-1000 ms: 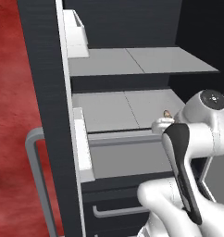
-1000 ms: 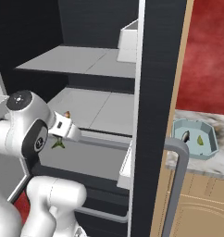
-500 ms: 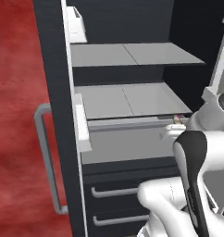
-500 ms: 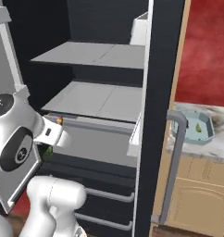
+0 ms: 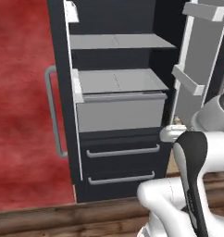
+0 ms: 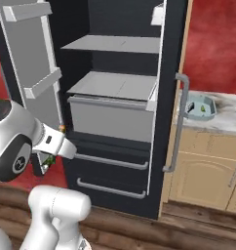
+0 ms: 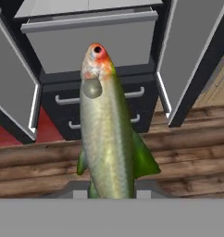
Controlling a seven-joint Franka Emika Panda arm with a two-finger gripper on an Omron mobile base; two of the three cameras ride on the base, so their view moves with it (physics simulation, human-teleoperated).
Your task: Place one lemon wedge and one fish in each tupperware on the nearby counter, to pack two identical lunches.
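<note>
Hand view shows the fish (image 7: 107, 129) clamped in my gripper (image 7: 109, 192), its long axis running roughly upright across the fingers, red head up above the gripper, tail below it. It hangs in the air above the wooden floor (image 7: 178, 157), in front of the fridge drawers (image 6: 110, 163). Right base view has the tabletop (image 6: 227, 119) to the right of the fridge, carrying the pale blue tupperware (image 6: 200, 108), well apart from the fish.
</note>
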